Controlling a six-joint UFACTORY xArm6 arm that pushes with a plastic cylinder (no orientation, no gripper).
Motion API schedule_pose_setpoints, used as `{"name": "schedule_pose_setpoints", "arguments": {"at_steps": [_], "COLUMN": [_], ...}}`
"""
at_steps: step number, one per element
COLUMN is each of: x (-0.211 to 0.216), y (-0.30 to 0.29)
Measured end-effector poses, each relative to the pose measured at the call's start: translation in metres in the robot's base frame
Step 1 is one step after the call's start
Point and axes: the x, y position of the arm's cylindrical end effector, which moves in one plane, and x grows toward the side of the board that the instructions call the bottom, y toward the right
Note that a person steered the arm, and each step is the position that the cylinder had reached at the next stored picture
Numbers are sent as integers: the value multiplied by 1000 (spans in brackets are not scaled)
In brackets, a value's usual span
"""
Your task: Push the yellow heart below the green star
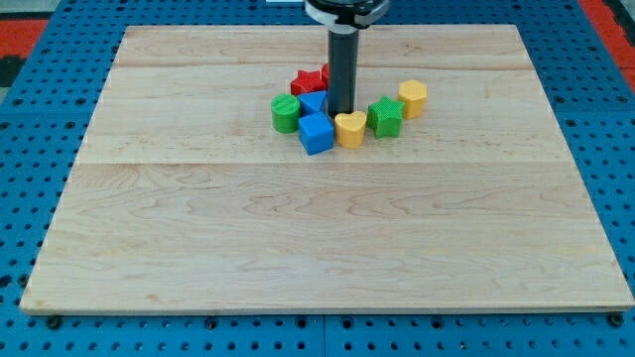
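Yellow heart (349, 129) sits mid-cluster, just left of green star (386, 117). L to R: green cylinder (285, 113), red block (310, 81), blue cube (317, 133), rod vertical w/ my tip (340, 113) just above heart, yellow cylinder (413, 98). No gripper fitted; nothing grasped.

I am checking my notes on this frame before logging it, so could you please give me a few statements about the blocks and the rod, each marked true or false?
1. The yellow heart sits to the view's left of the green star. True.
2. My tip is far from every block, near the view's bottom. False: it stands just above the yellow heart, within the cluster.
3. A yellow cylinder lies to the view's right of the green star. True.
4. The blue cube is stacked on the green cylinder. False: both rest on the board.
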Motion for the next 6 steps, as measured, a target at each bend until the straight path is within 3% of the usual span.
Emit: {"name": "schedule_pose_setpoints", "arguments": {"at_steps": [1, 2, 3, 5, 6], "x": [-16, -27, -15, 62, 36], "y": [18, -4, -15, -12, 15]}}
